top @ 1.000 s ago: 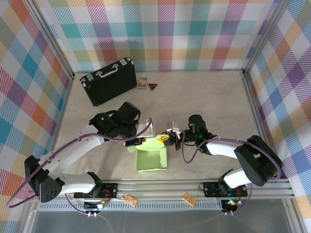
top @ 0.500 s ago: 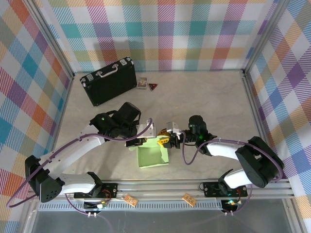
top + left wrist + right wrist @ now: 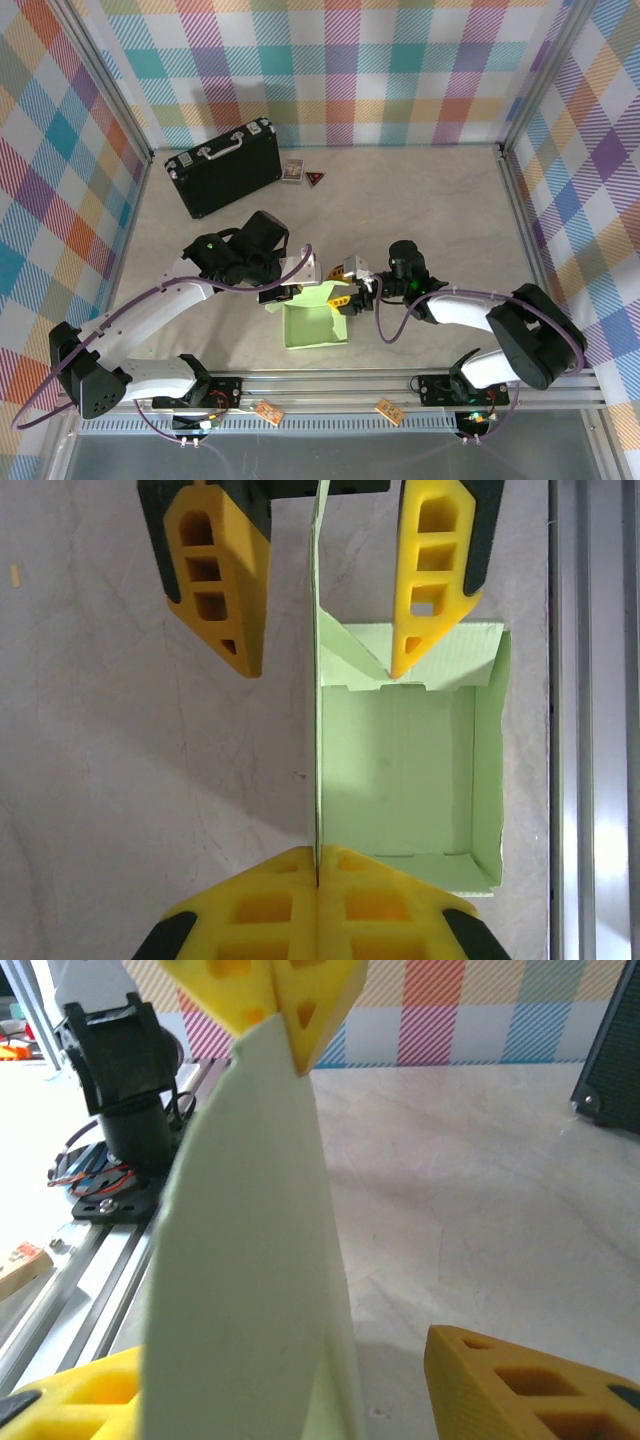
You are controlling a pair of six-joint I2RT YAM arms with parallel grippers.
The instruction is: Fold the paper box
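Note:
The paper box [image 3: 318,328] is a pale green shallow open box near the table's front edge, with one long flap [image 3: 318,750] standing upright on its back side. My left gripper [image 3: 318,854] is shut on the near end of that flap. My right gripper [image 3: 322,668] is open at the flap's far end, one finger on each side of it. Its yellow finger [image 3: 430,580] is above the box by the folded end wall, and its orange finger [image 3: 215,585] hangs outside over the table. In the right wrist view the flap [image 3: 240,1260] rises close between my right fingers [image 3: 520,1380].
A black briefcase [image 3: 222,166] lies at the back left, with two small cards [image 3: 292,171] beside it. The aluminium rail [image 3: 330,385] runs along the front edge, just past the box. Bare table stretches to the right and behind the arms.
My right gripper has opened and released the flap's far end. The box has turned slightly on the table. My left gripper keeps its hold.

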